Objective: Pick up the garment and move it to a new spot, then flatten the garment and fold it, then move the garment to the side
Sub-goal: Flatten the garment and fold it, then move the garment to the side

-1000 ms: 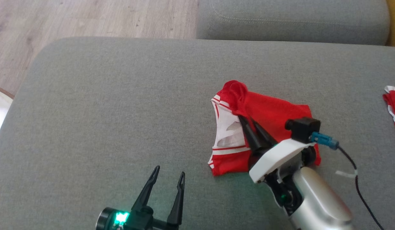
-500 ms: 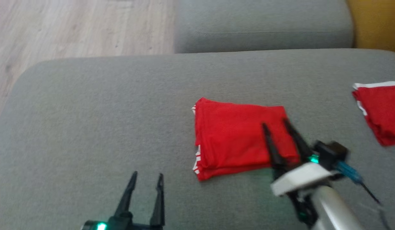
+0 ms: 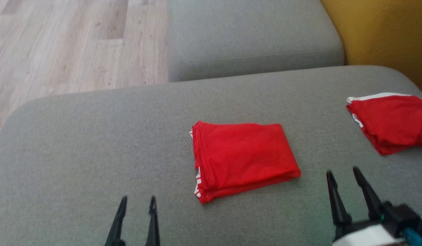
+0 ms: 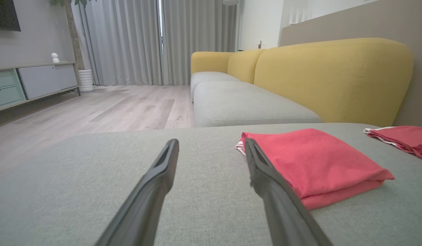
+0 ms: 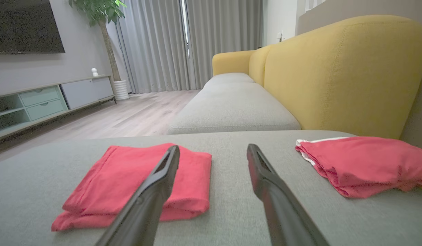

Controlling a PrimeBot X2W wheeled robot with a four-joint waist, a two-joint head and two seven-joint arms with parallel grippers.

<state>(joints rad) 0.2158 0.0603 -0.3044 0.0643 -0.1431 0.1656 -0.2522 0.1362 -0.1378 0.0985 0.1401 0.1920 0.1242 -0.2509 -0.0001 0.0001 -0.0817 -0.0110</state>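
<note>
**Folded garment at centre of cushion, both grippers clear of it**

Surroundings: The folded red garment [image 3: 243, 157] lies flat as a neat rectangle near the middle of the grey cushion [image 3: 77, 153]. A sliver of white trim shows along its 9 o'clock edge. A second red garment [image 3: 392, 121] with a white hem lies well apart at 2 o'clock from the first, close to the cushion's edge, looser and less square. Bare cushion separates the two. Beyond, at 12 o'clock, sits another grey seat cushion [image 3: 248, 37]. A yellow backrest [image 3: 378, 34] stands at 1 o'clock and wooden floor [image 3: 60, 44] at 10 to 11 o'clock. The wrist views add grey curtains [image 4: 128, 41], a low sideboard [image 5: 43, 99], a potted plant [image 5: 98, 10] and a dark screen [image 5: 26, 25] on the wall.

Obstructions: Nothing lies on the folded garment or between it and either gripper.

Arm pose: The left gripper [image 3: 138, 199] sits at 7 o'clock from the folded garment, fingers pointing towards 12, low over the cushion. Its fingers stand apart with nothing between them. The right gripper [image 3: 343, 172] sits at 4 o'clock from the garment, near but not touching, fingers leaning slightly towards 11. Its fingers are spread and carry nothing. In the right wrist view one finger crosses in front of the garment without contact
</note>
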